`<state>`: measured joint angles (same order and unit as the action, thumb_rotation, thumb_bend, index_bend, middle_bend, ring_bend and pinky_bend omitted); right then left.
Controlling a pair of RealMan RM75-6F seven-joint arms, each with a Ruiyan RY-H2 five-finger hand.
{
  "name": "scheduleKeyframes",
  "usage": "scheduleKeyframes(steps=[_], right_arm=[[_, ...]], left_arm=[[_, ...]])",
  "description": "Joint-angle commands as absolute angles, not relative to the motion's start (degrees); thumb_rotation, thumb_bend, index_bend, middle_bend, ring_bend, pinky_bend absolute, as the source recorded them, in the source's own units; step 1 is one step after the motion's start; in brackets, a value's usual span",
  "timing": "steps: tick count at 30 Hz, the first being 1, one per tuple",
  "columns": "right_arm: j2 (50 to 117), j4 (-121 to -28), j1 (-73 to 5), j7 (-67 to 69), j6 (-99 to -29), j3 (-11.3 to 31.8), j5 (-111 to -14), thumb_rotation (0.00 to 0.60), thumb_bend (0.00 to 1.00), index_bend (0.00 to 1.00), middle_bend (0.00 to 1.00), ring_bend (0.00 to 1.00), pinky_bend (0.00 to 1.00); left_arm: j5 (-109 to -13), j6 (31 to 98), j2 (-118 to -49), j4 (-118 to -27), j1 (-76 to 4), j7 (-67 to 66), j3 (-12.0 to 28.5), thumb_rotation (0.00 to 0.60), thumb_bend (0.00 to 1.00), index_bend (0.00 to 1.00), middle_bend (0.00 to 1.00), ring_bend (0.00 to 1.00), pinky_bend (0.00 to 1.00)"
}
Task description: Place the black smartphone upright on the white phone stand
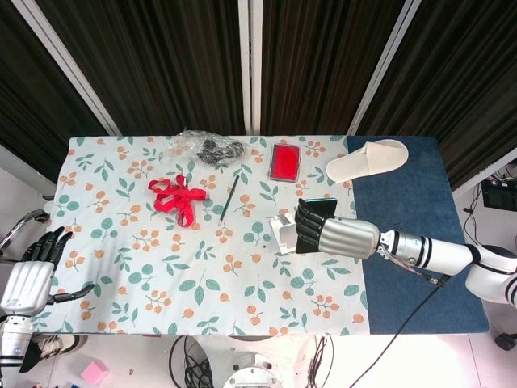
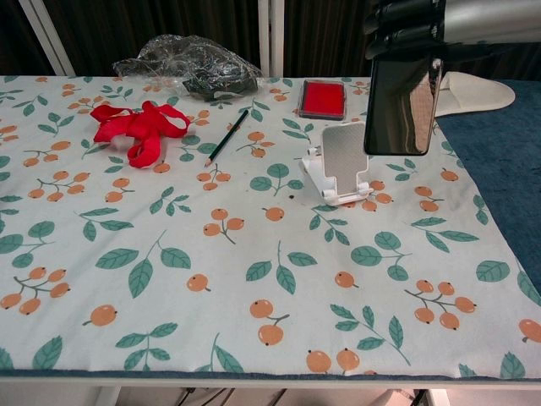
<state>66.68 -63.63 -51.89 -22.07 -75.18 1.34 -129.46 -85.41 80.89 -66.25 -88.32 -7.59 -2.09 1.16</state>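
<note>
My right hand (image 1: 335, 236) (image 2: 423, 24) grips the black smartphone (image 2: 401, 105) by its top end and holds it upright in the air. In the chest view the phone hangs just right of the white phone stand (image 2: 339, 165), overlapping its right edge. From the head view the phone (image 1: 317, 207) shows as a black face partly covered by the hand, right beside the stand (image 1: 284, 231). The stand sits on the floral cloth and holds nothing. My left hand (image 1: 31, 271) hovers at the table's left edge, fingers apart, holding nothing.
A red case (image 1: 284, 162), a pencil (image 1: 229, 199), a red ribbon (image 1: 177, 197) and a crumpled plastic bag (image 1: 208, 147) lie on the floral cloth behind and left of the stand. A white slipper (image 1: 367, 159) lies on the blue mat (image 1: 412, 202) at the right.
</note>
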Motion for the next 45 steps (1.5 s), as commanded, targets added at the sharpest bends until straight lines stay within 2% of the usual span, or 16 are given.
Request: scheduleKeyframes(steps=[1,15,24,45], right_arm=[[68.6,-61.2,-53.9,-23.5,-74.5,0.9,-130.5,0.6,0.24,0.64,0.44,0.45,0.15],[72.2,-62.1,-55.5,-31.5,-69.7,0.9,-127.8,0.6,0.24,0.63,0.44,0.45,0.12],[74.5,-60.8,-55.7,-33.9,-69.7,-0.1,-127.3,0.6,0.24,0.63,0.43,0.45,0.07],[78.1,-57.3,-55.9,-35.6,-69.5,-3.0,-126.2,0.6,0.26,0.63,0.39,0.43,0.04]], left_arm=[[-85.3,80.8,-66.4,-88.2,-7.6,-2.0,1.2,0.288,0.03,0.03,0.02,0.03,0.16],[-85.3,81.6,-66.9,-86.5,-7.1,-0.5,1.2,0.291,0.03,0.03,0.02,0.03,0.16],[-85.3,82.1,-67.6,-85.1,-6.5,0.6,0.9,0.29,0.03,0.03,0.02,0.03,0.16],[-84.9,82.6,-69.1,-81.7,-5.7,1.2,0.9,0.298,0.03,0.03,0.02,0.03,0.16]])
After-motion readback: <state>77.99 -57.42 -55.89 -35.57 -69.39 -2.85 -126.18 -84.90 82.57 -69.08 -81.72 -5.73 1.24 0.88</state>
